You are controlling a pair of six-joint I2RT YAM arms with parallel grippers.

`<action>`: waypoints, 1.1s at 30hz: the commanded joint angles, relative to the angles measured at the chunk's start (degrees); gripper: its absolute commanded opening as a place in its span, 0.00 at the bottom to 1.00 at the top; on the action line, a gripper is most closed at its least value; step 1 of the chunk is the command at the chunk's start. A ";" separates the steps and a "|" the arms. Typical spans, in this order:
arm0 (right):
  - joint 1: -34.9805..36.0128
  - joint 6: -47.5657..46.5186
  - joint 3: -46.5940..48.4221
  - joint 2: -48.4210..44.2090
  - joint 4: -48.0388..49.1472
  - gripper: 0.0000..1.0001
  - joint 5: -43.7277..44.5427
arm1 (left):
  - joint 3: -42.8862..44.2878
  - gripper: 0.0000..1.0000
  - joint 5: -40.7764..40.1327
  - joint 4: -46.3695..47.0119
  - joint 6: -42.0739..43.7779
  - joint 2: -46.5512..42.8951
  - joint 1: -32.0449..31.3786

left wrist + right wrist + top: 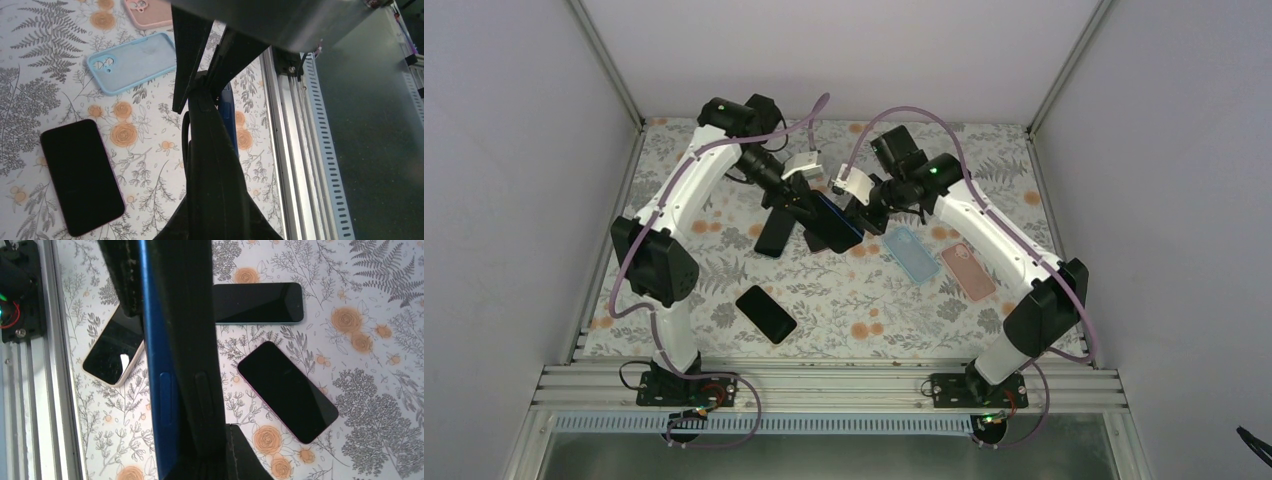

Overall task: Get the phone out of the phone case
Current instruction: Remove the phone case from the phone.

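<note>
A black phone in a dark blue phone case (836, 224) is held above the middle of the mat, between both grippers. My left gripper (807, 203) is shut on its left end. My right gripper (865, 213) is shut on its right end. In the left wrist view my left gripper (202, 102) is shut, and only a strip of the blue case (229, 120) shows behind the fingers. In the right wrist view the blue case (157, 370) stands edge-on with the phone (187, 330) in it, inside my right gripper (197, 432).
On the floral mat lie a bare black phone (766, 314) near the front, another (772, 236) under the left arm, an empty light blue case (910, 253) and an empty pink case (968, 271). The aluminium rail (824, 382) runs along the near edge.
</note>
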 commanded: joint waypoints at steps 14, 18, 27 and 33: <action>-10.60 3.87 -4.80 -2.65 10.90 0.04 -17.58 | -5.64 0.71 7.16 14.68 -4.10 -10.00 -0.41; -13.97 5.18 -4.00 -1.46 9.85 0.04 -16.68 | -6.18 1.00 3.18 14.75 -5.10 -14.08 -0.34; -17.42 25.83 6.15 4.71 14.00 0.03 -9.39 | -25.77 1.00 -38.70 57.22 -25.55 -29.12 -5.94; -17.33 35.82 10.98 6.50 17.59 0.03 -3.70 | -36.50 1.00 -56.32 79.55 -27.76 -28.64 -13.12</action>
